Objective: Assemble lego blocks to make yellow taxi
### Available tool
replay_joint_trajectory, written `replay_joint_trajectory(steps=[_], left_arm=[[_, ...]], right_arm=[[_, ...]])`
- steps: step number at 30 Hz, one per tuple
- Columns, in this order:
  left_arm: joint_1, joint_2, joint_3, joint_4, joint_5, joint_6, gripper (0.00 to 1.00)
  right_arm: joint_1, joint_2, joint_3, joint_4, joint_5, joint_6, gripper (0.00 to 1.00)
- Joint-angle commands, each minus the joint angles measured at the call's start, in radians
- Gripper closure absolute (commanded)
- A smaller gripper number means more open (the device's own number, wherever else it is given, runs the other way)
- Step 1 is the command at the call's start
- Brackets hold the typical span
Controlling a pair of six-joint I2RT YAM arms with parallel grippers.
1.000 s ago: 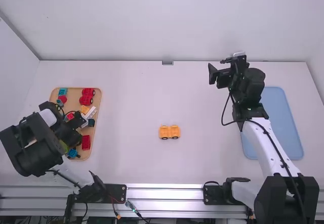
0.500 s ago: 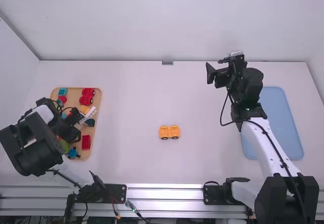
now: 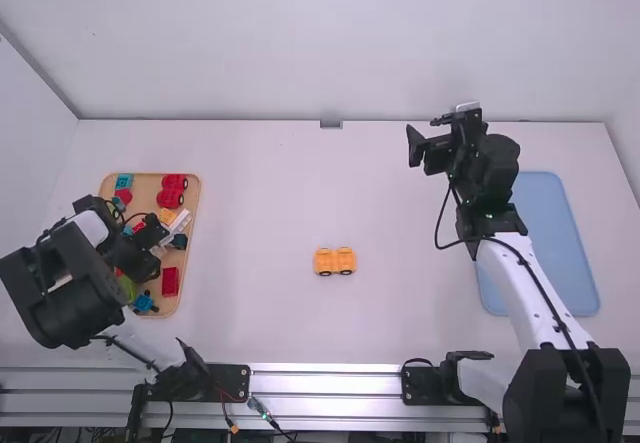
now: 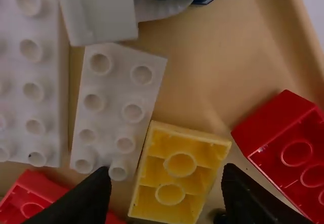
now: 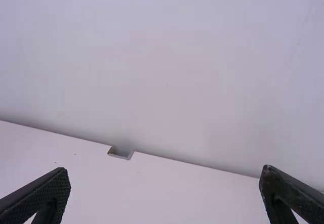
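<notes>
Left pincer (image 3: pixel 157 250) still over block tray (image 3: pixel 146 193)

Red brick (image 4: pixel 276 123): glossy plas. Yellow brick (image 4: pixel 158 158): smooth plas., semi-gloss. White brick (image 4: pixel 114 97): smooth plas., satin. Tan tray (image 4: pixel 202 72): matt, approx. wood-look. Tabletop (image 3: pixel 400 213): smooth, matt. Blue tray (image 3: pixel 540 233): matt. Rail (image 3: pixel 340 381): metal w/ sheen.

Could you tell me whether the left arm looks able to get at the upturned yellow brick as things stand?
Probably yes: the open left gripper appears lined up with the yellow brick, though the smaller white studded brick close beside it could crowd one finger.
</notes>
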Motion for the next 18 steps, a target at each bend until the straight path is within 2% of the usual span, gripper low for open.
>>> replay_joint_trajectory(steps=[1,5,12,16,18], left_arm=[[-0.009,0.014,-0.022,-0.012,0.030,0.011,0.44],[-0.008,0.014,-0.023,-0.039,0.026,0.010,0.46],[-0.007,0.014,-0.018,-0.067,0.012,0.010,0.38],[-0.016,0.014,-0.013,-0.061,-0.045,-0.053,0.37],[-0.014,0.014,-0.013,-0.068,-0.027,-0.038,0.42]], right_arm=[[-0.003,-0.013,0.034,0.000,0.001,0.003,0.00],[-0.002,-0.013,0.034,0.005,0.002,0.003,0.01],[-0.003,-0.013,0.034,0.013,0.001,0.003,0.01],[-0.003,-0.013,0.034,0.018,0.001,0.004,0.01],[-0.003,-0.013,0.034,0.019,0.002,0.003,0.01]])
